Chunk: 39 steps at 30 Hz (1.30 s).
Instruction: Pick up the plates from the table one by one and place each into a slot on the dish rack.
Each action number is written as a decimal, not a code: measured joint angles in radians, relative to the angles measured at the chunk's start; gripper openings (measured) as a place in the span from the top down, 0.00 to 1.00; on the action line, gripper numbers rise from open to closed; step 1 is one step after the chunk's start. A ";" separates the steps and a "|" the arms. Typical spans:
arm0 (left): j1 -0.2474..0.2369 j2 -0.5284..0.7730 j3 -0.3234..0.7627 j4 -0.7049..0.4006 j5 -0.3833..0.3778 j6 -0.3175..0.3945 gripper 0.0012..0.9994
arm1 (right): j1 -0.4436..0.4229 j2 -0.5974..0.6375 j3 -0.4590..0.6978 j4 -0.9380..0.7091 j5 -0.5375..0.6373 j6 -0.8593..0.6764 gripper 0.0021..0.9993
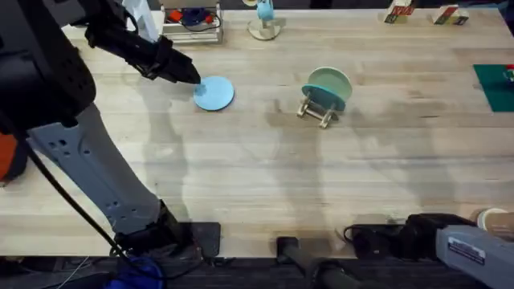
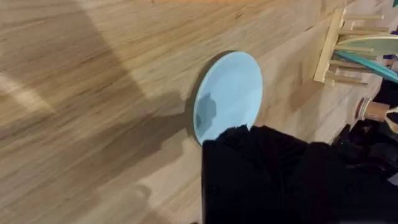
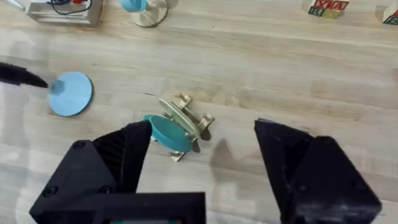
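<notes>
A light blue plate [image 1: 215, 94] lies flat on the table [image 1: 265, 177], left of centre. My left gripper [image 1: 191, 78] sits at the plate's left edge, and in the left wrist view its black body covers part of the light blue plate's [image 2: 231, 93] rim. The dish rack [image 1: 318, 109] stands to the right with a mint-green plate [image 1: 328, 84] upright in a slot. My right gripper [image 3: 202, 158] hangs open and empty, at the near edge of the table, well back from the dish rack.
A wooden box-frame [image 1: 191, 20] with blue and red items and a round stand with a blue figure [image 1: 265, 24] stand along the far edge. Toy blocks [image 1: 399, 12] are at the far right, and a green mat [image 1: 494, 84] lies at the right edge.
</notes>
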<state>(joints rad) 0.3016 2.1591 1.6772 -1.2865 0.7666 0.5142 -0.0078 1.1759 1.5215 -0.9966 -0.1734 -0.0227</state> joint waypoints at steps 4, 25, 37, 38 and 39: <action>0.000 0.006 0.000 0.000 0.000 0.002 0.96 | 0.000 0.000 0.000 0.000 0.000 0.000 0.01; 0.006 0.183 0.022 -0.050 0.089 0.002 0.96 | 0.000 0.000 0.000 0.000 0.000 0.000 0.00; 0.006 0.183 0.022 -0.050 0.090 0.002 0.96 | 0.000 0.000 0.000 0.000 0.000 0.000 0.00; 0.006 0.183 0.022 -0.050 0.090 0.002 0.96 | 0.000 0.000 0.000 0.000 -0.001 0.000 0.00; 0.006 0.183 0.022 -0.050 0.090 0.002 0.96 | 0.000 0.000 0.000 0.000 -0.007 0.000 0.00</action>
<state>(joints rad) 0.3073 2.3425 1.6989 -1.3361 0.8570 0.5163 -0.0078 1.1759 1.5215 -0.9964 -0.1800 -0.0223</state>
